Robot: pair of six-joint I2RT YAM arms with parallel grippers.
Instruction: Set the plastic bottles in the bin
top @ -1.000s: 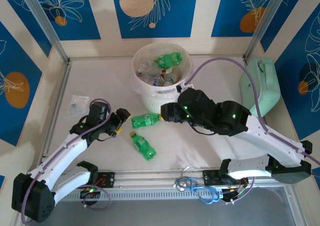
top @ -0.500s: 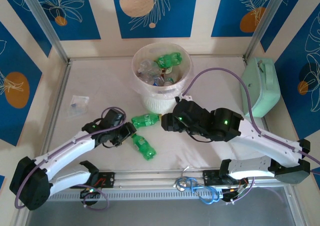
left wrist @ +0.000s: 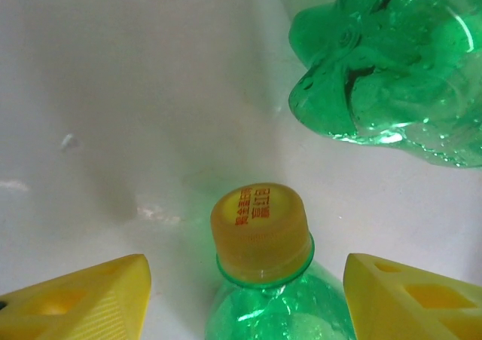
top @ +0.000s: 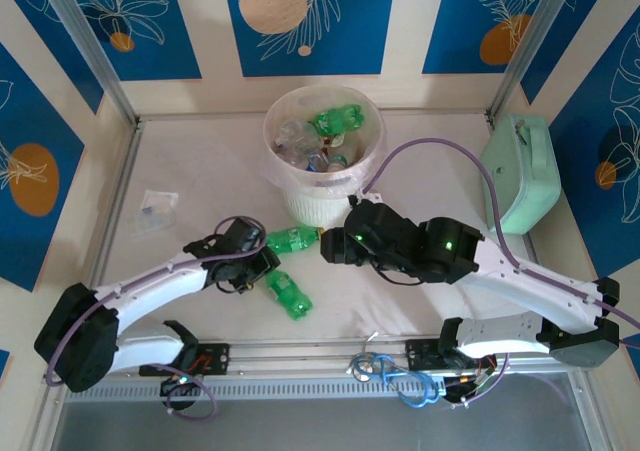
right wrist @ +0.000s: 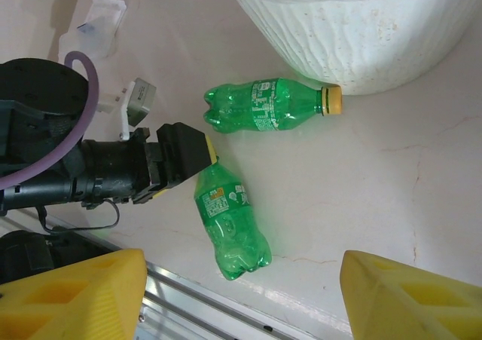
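The round pale pinkish-white plastic bin (top: 300, 199) stands at the far middle of the white desk (top: 200, 161). It holds a green bottle (top: 336, 121) on top of several clear ones.

Two green plastic bottles lie on the desk outside the bin:
- The far green bottle (top: 290, 240) lies on its side just in front of the bin wall. Its yellow-orange cap (right wrist: 332, 99) points toward the right arm and sits close to the bin base.
- The near green bottle (top: 290, 299) lies on its side nearer the arm bases, just beside the far one. Its base points to the near edge.

Left pincer (top: 262, 267): low over the desk at the cap end of the near green bottle. In the left wrist view the yellow fingertips (left wrist: 79, 302) stand apart on either side of the bottle's neck. The yellow-orange cap (left wrist: 260, 228) lies between them, and a gap shows on the left side. The jaws are wide and grip nothing.

Right pincer (top: 328, 248): beside the cap of the far green bottle, above the desk. In the right wrist view its yellow fingertips (right wrist: 75, 298) are spread wide with nothing between them.

A mint-green case (top: 520, 171) stands at the right edge of the desk. A small clear plastic bag (top: 155, 209) lies at the left, well apart from the bottles.
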